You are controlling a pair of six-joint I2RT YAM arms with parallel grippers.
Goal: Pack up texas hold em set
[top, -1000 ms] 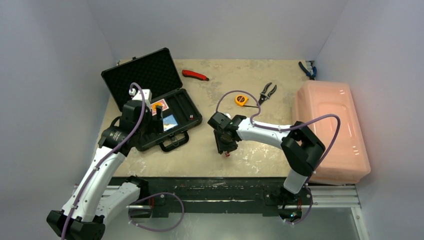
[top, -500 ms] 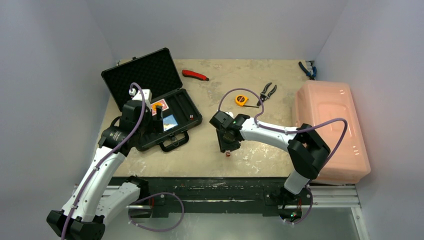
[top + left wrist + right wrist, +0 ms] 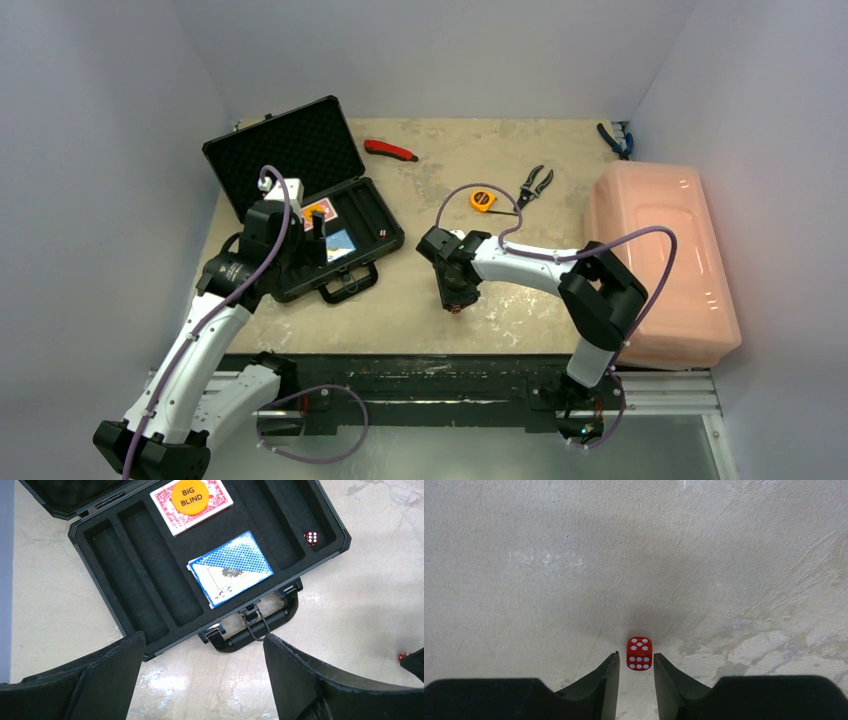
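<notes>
Left wrist view looks straight down into the black hard briefcase (image 3: 150, 575), which lies open on the bench (image 3: 450, 140) with its foam-lined tray upward. A red card deck (image 3: 167, 522) sits in the far middle pocket with an orange disc marked BIG BLIND (image 3: 189, 496) resting on it. Just nearer, a blue card deck (image 3: 231, 567) lies in its own pocket, slightly askew. One tiny red die (image 3: 310, 538) sits at the end of the right-hand slot. The long slots on the left hold nothing. The carry handle (image 3: 255, 630) lies flat on the bench at the near edge. The egg-crate foam lid (image 3: 285, 150) stands tilted back behind the tray.

A second small red die (image 3: 639, 653) rests on the bare bench, well apart from the case to its right. The right gripper (image 3: 635, 672) is down at the bench, its jaws narrowly apart with the die at their tips. A sliver of bench shows between the die and one finger; I cannot tell whether the other finger touches it.

The left gripper (image 3: 202, 645) hangs above the case's near edge, jaws spread wide and holding nothing.

Farther back lie a yellow tape measure (image 3: 482, 200), black-handled pliers (image 3: 535, 185) and a red-handled cutter (image 3: 390, 150). A large pink plastic bin (image 3: 660, 260) sits upside down at the right edge.
</notes>
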